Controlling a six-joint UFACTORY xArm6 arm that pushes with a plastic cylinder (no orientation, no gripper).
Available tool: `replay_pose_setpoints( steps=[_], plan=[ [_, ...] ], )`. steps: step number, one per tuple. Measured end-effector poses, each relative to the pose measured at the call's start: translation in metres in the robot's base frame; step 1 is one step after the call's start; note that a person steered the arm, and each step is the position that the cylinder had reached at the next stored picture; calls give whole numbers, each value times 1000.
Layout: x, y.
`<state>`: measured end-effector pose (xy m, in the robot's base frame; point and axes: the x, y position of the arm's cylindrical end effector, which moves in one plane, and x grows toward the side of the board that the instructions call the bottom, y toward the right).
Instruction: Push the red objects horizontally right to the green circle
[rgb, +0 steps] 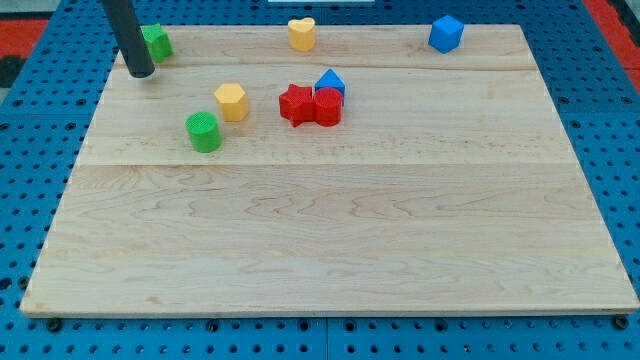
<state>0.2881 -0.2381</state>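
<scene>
A red star-shaped block (295, 104) and a red round block (327, 106) sit side by side, touching, above the middle of the wooden board (330, 240). A green circle block (203, 131) lies to their left and slightly lower. A yellow hexagon block (231, 101) sits between the green circle and the red star. My tip (141, 72) is at the board's top left, far left of the red blocks and above-left of the green circle, touching no block there.
A blue block (330, 82) touches the red round block from above. A green block (155, 42) sits just right of my rod at the top left. A yellow heart block (301, 33) is at top centre, a blue cube (445, 33) at top right.
</scene>
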Motion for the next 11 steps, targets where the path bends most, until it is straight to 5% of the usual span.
replay_pose_setpoints(
  steps=[9,11],
  plan=[
    [87,276],
    [34,320]
  ],
)
